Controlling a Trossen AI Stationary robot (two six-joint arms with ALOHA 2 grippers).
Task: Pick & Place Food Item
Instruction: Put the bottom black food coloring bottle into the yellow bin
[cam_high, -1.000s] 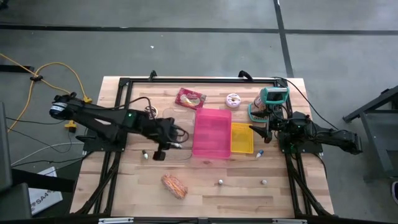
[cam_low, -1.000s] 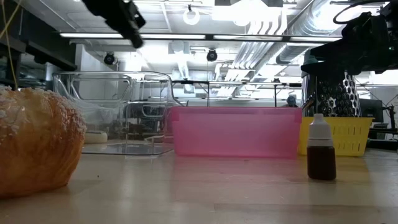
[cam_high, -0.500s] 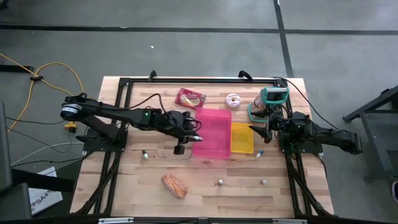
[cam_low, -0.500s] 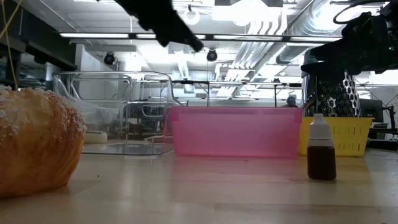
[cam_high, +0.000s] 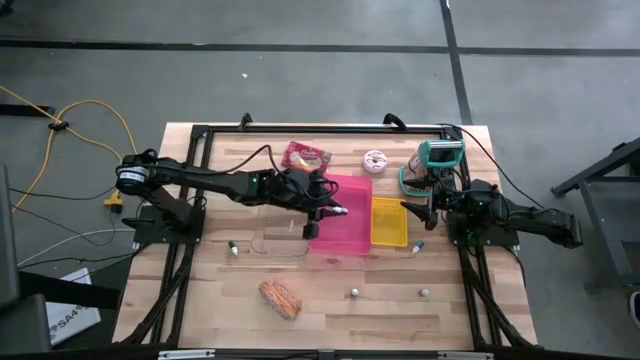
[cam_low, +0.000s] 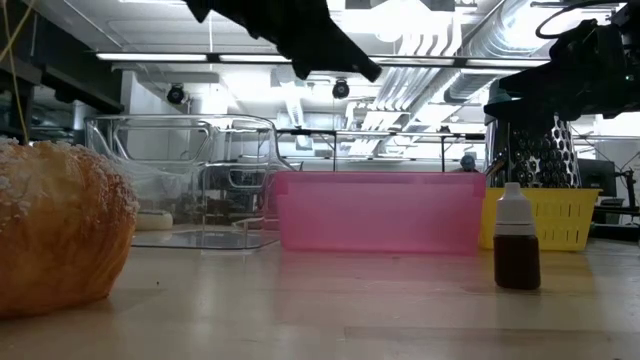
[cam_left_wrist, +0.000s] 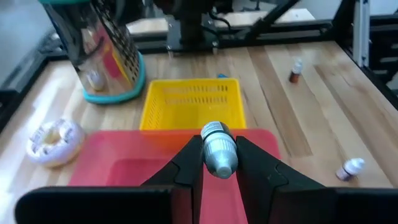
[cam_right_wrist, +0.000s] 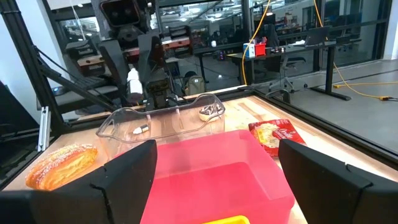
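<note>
White bottle (cam_left_wrist: 217, 149) btwn L gripper (cam_left_wrist: 217, 163) fingers | over pink bin (cam_high: 340, 212)

Only one scrap of lettering comes through here: on the white cardboard box (cam_high: 68, 318) lying on the floor off the table's left side in the high view, dark printed characters look like "SA4", and the rest of that line is too small to make out. The red food packet (cam_high: 305, 158) at the far edge of the table carries a printed design, but no words on it can be read. The small dropper bottle (cam_low: 517, 240) with the white cap shows no legible label in the low view.
</note>
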